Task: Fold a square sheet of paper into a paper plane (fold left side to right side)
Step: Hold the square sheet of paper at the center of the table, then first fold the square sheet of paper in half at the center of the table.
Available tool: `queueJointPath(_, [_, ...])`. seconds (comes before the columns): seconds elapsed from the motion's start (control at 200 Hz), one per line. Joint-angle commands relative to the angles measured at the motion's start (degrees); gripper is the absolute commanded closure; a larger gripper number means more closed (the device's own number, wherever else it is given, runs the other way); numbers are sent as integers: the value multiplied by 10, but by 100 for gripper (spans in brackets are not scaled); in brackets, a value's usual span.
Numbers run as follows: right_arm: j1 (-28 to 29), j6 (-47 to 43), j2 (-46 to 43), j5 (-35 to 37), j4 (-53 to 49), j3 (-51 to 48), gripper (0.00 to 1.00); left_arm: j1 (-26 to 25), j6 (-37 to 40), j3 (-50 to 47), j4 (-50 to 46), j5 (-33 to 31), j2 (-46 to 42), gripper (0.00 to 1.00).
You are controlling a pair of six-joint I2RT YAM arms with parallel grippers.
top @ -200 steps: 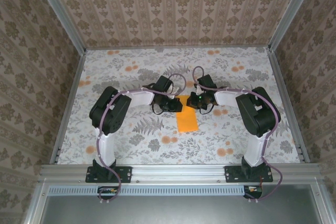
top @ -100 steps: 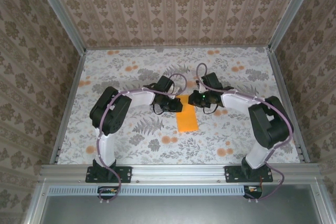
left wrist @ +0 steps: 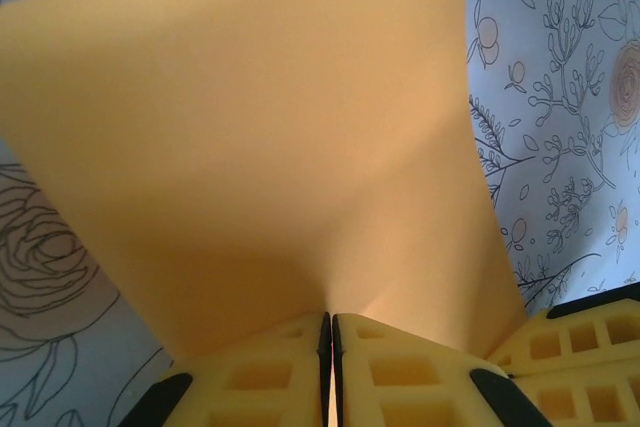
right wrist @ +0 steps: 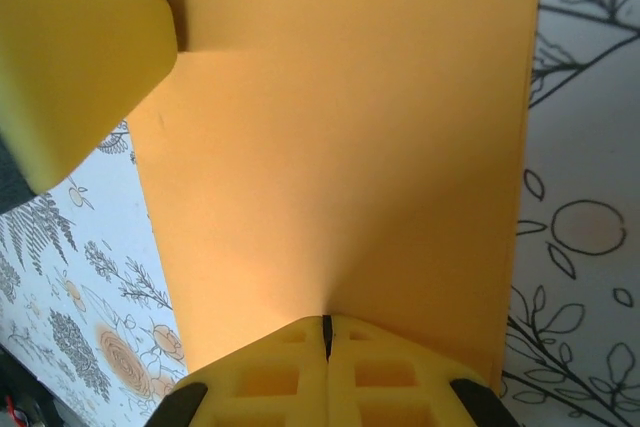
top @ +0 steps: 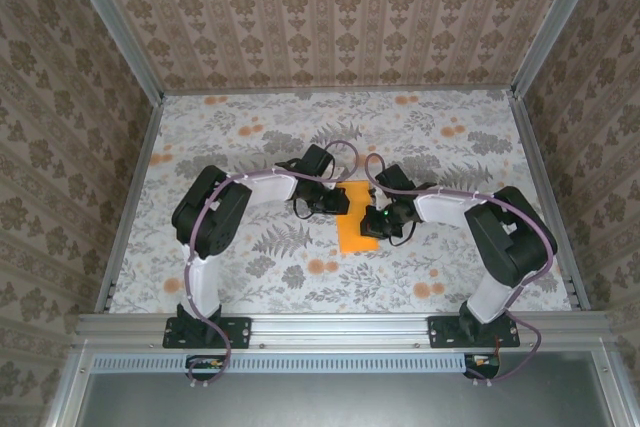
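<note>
On the flowered counter (top: pixel 250 147), the slightly open left end effector (top: pixel 345 203) and clenched right end effector (top: pixel 372 223) are pinning opposite long sides of the thin bright-orange folded paper sheet (top: pixel 352 239).

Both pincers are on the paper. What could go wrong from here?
The slightly open left pincer and the shut right pincer press their tips on the thin orange paper; any sideways drag could wrinkle or shift it. They also stand close together over the paper, so a small move might knock them together.

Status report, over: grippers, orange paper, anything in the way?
Left gripper slightly open, tips on square sheet of paper. Right gripper shut, tips on sheet. Nothing in the way.
</note>
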Motion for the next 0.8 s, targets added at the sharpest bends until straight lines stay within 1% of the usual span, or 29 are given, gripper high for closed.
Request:
queueJointPath(0.0, [2, -6, 25, 48, -64, 4, 97, 0, -1, 12, -28, -1, -19, 85])
queueJointPath(0.095, [2, -13, 30, 61, -72, 5, 97, 5, 3, 25, -27, 7, -26, 83])
queueJointPath(0.255, [2, -14, 39, 62, -71, 5, 97, 15, 3, 37, -19, 19, -11, 83])
queueJointPath(0.6, [2, -24, 47, 74, -86, 16, 98, 26, 1, 37, 5, 20, 30, 86])
queueJointPath(0.795, [2, -35, 50, 87, -104, 19, 98, 37, -5, 31, 14, 9, 36, 88])
